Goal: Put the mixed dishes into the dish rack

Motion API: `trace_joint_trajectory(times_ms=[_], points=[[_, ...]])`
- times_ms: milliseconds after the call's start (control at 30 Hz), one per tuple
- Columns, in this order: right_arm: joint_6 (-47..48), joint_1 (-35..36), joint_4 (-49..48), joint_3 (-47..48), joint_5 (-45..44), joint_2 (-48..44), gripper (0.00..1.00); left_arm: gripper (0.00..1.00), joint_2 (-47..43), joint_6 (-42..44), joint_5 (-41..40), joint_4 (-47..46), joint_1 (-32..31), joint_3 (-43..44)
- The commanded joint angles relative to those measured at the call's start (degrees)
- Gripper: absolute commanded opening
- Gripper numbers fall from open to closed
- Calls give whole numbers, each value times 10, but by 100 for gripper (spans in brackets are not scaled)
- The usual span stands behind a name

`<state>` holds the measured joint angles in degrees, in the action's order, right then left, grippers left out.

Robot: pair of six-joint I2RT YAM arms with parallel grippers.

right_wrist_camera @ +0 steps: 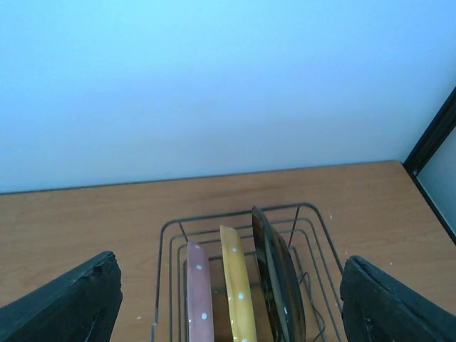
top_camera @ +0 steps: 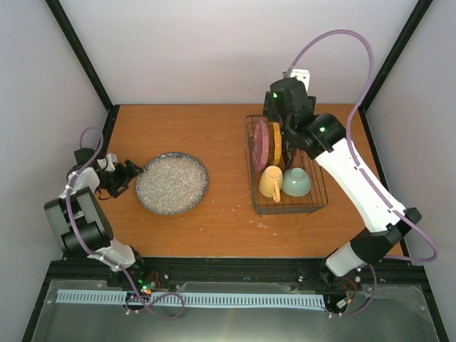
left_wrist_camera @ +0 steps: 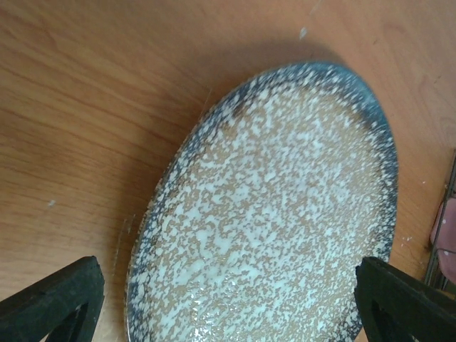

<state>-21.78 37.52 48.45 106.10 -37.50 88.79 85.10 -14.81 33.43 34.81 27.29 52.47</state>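
I've got the left gripper (top_camera: pixel 122 177) wide open and empty beside the speckled blue-rimmed ceramic plate (top_camera: pixel 172 183) at 9 o'clock. The right gripper (right_wrist_camera: pixel 228 299) is open, seemingly empty, over the dark wire dish rack (top_camera: pixel 313 199) at 3. A shallow pinch could skid that flat plate.

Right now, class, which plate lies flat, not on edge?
The speckled blue-rimmed plate on the table; the pink plate, yellow plate and dark plate stand upright in the dish rack.

Black left hand (top_camera: pixel 130 173) and right hand (right_wrist_camera: pixel 228 263) cap white arms (top_camera: pixel 356 178) with black joints, green lights (top_camera: pixel 321 129), purple cables (top_camera: pixel 360 50).
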Motion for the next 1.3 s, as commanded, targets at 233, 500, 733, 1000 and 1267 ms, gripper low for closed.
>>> trace_joint_trajectory(times_ms=[233, 500, 733, 1000, 1267], points=[[41, -11, -43, -35, 15, -29, 83, 89, 129, 24, 42, 10, 3, 12], [51, -25, -66, -45, 35, -30, 83, 61, 205, 34, 71, 3, 4, 28], [56, -38, -75, -50, 47, -26, 83, 21, 277, 45, 113, -21, 3, 27], [57, -40, -81, -56, 71, -10, 83, 1, 294, 55, 164, -66, 3, 1], [55, -40, -108, -71, 158, 4, 82, 1, 239, 39, 250, -135, 2, -20]])
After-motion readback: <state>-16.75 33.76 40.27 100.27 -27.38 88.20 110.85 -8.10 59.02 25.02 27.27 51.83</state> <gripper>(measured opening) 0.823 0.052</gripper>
